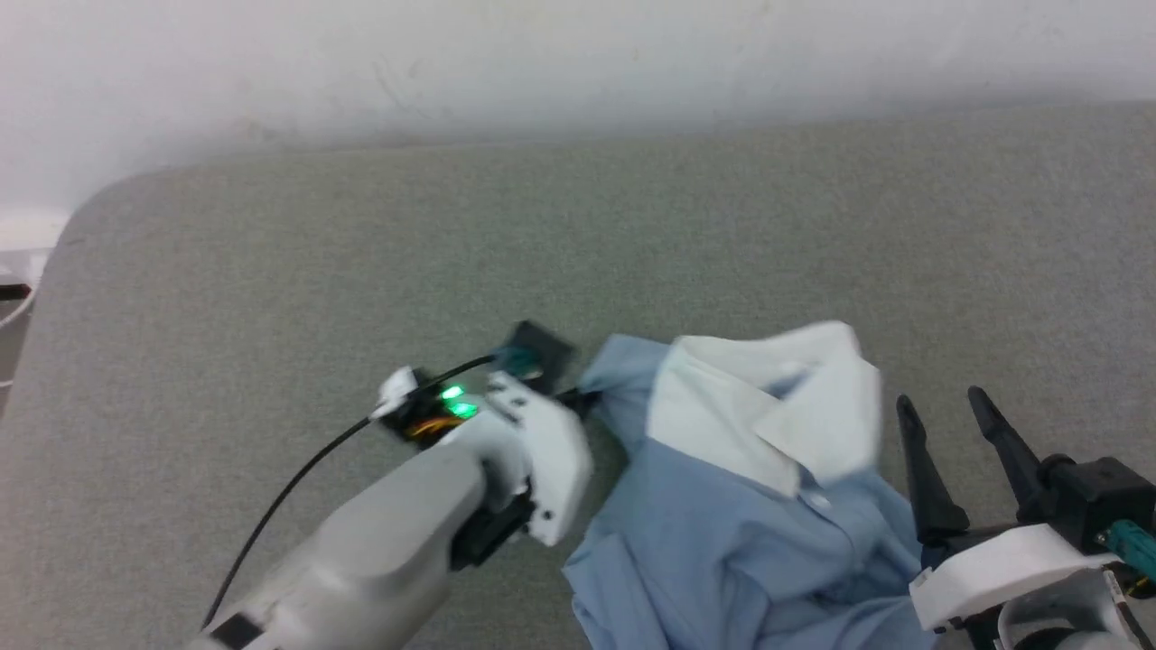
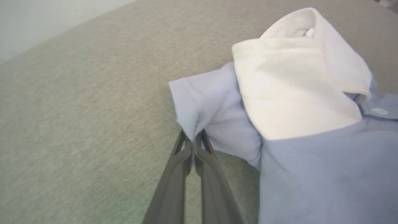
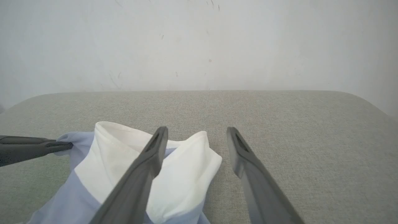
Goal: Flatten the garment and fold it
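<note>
1. Grey fabric-covered work surface, rounded at its corners, set against a pale wall.
2. Light blue polo shirt, the garment of the task. It lies crumpled on the near right part of the surface, between the two grippers, and is not yet flattened. Its lower part runs off the bottom edge of the head view. The soft knit cloth is judged light and limp, so it will drape and stretch rather than keep a shape. A pull at one point will likely drag the whole heap.
3. Left forearm, pale, reaching in from the lower left with a black cable trailing behind.
4. White collar, standing up in a loose roll at the far end of the shirt. It looks firmer than the body cloth and is judged a poor hold for spreading.
5. Right gripper, fingers spread apart and holding nothing, just beside the collar's right side.
6. Left gripper, fingers pressed together on a pinch of blue cloth.
7. Sleeve, apparently, gathered to a peak where the left gripper clamps it. A matching hold on the opposite sleeve or shoulder, with the two drawn apart, should flatten the shirt.
8. White button, below the collar.
</note>
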`<state>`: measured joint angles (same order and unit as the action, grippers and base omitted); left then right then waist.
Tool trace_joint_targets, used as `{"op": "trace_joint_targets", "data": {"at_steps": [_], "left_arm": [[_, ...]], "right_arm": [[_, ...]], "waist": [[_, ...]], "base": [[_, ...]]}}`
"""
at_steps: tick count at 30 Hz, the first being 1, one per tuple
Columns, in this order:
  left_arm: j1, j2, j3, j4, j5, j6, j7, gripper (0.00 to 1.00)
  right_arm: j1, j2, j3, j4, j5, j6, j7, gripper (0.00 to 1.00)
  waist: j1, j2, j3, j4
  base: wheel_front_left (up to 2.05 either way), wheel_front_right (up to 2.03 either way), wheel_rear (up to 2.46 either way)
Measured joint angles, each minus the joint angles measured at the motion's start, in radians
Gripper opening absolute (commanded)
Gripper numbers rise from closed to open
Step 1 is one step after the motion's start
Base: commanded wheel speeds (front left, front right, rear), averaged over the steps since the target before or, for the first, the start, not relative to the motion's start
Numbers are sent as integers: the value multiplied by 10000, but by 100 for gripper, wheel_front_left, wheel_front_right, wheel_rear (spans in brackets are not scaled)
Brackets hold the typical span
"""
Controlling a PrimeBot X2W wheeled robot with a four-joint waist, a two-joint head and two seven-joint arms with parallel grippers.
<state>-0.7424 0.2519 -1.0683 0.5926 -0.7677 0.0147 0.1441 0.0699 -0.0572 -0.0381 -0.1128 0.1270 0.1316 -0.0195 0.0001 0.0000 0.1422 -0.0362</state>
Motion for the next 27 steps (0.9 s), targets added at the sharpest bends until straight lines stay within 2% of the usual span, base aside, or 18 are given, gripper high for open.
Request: {"op": "trace_joint_targets", "data": {"at_steps": [8,12,13,14,15,20,22,25,27], "left_arm": [[3017,2228,1657,-1781,-1440,2067,-968,0],[4474,2759,2027,-2508,-2034,2661,-1187,0],[4629,2780,2065,-2686,-2088,2798,-1250,15],[4735,2780,2104,-2836,-2096,2930,-1317,76],[4803,2775,2146,-2978,-2096,3051,-1430,100],[4842,2819,2504,-3793,-1618,3785,-2441,100],[4624,2938,2569,-4148,-1300,3939,-2700,100],[3921,3122,2481,-4558,-853,3902,-2625,100],[3325,3206,2219,-4631,-610,3611,-2190,100]], "right_arm": [[319,29,-35,-88,42,0,12,100],[408,36,-54,-96,115,0,8,100],[419,36,-46,-94,140,0,8,100],[422,38,-40,-90,151,0,8,100],[422,36,-40,-88,151,0,8,100],[420,38,61,-90,213,0,13,100],[420,38,75,-96,226,0,25,100],[420,38,69,-134,226,0,75,100],[409,38,92,-155,228,0,77,100]], "waist": [[-2,0,-446,303],[-2,0,-489,450],[-2,0,-488,481],[-2,1,-484,505],[-1,1,-481,523],[-1,0,-527,525],[-1,0,-542,502],[-2,1,-520,460],[-1,0,-461,426]], "base": [[0,0,0],[0,0,0],[0,0,0],[0,0,0],[0,0,0],[0,0,0],[0,0,0],[0,0,0],[0,0,0]]}}
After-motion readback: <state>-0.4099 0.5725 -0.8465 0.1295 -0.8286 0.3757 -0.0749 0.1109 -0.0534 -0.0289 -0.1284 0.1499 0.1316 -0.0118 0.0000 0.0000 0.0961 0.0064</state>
